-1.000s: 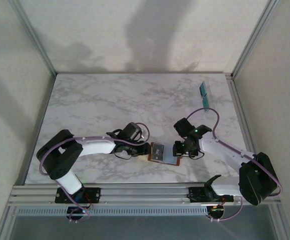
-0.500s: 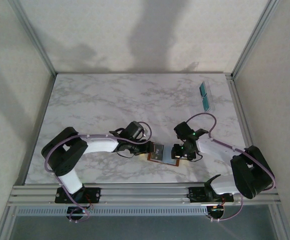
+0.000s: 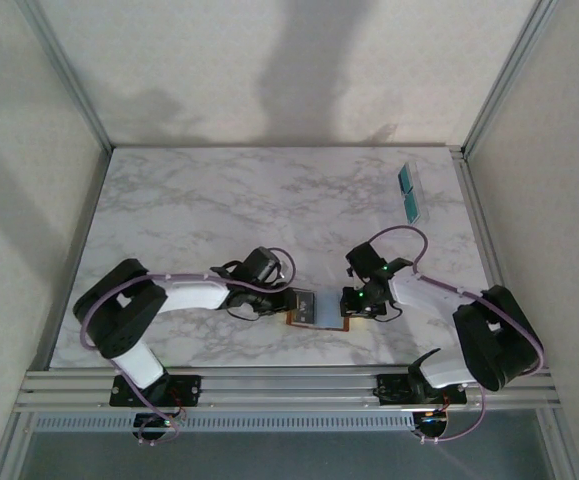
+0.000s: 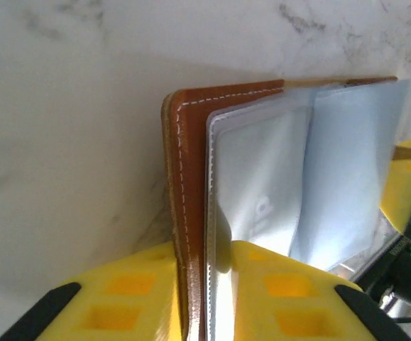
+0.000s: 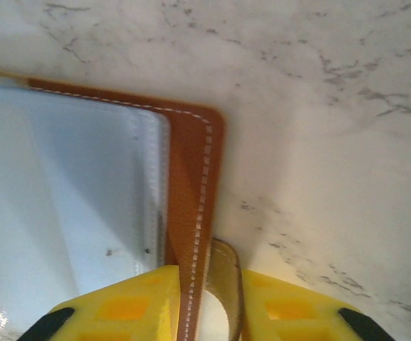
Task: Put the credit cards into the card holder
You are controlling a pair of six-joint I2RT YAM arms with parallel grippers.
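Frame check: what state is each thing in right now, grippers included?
card holder: open on the table, inner sleeves facing up, pinched at both ends.
left gripper: shut on the card holder's cover edge and a sleeve.
right gripper: shut on the opposite cover edge and the snap tab.
credit cards: teal, in the clear tray at the far right, not yet in the holder.

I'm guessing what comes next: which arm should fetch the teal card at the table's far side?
Probably the right. The teal card lies far back on its side, nearer the right gripper. The left gripper, clamped on the card holder, could steady it.
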